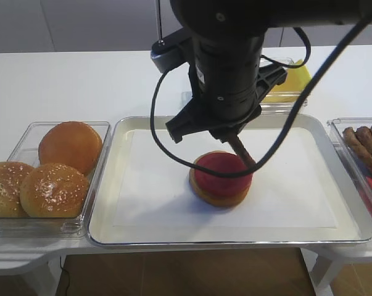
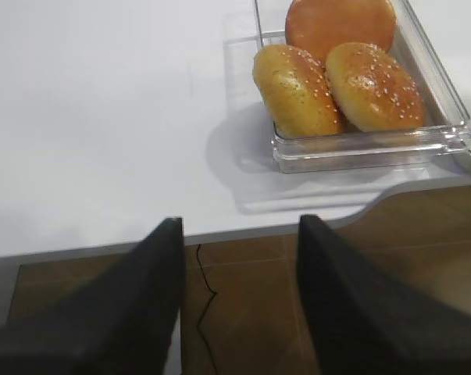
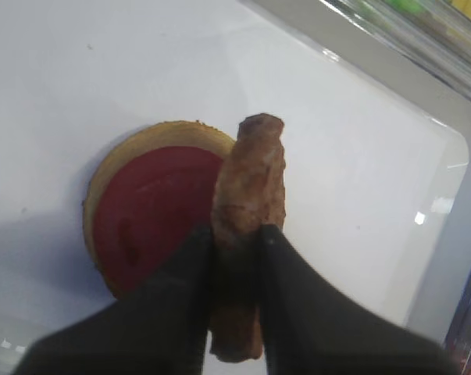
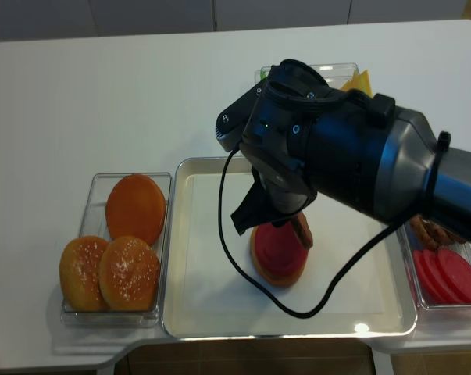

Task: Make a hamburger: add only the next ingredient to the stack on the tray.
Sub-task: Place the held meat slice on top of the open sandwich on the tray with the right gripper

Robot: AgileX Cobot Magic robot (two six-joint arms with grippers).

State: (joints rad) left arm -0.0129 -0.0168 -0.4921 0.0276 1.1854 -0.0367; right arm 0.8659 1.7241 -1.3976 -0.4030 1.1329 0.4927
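Note:
The meat patty [image 3: 249, 176], rough and dark brown, hangs edge-on with my right gripper [image 3: 237, 234] shut on its lower half. It stands just above the right rim of the stack [image 3: 149, 215], a golden bun base topped by a smooth red disc. From above, the patty [image 1: 240, 150] shows as a thin brown strip under the black arm, beside the stack [image 1: 221, 177] in the middle of the silver tray [image 1: 103, 185]. My left gripper [image 2: 239, 223] is open and holds nothing, hovering over the table's front edge near the bun tub.
A clear tub with three domed buns [image 1: 53, 169] stands left of the tray. A tub at the right holds more patties [image 1: 366, 145] and red slices [image 4: 446, 277]. A tub with yellow slices [image 1: 290, 83] sits behind the tray. The arm's black cable loops over the tray.

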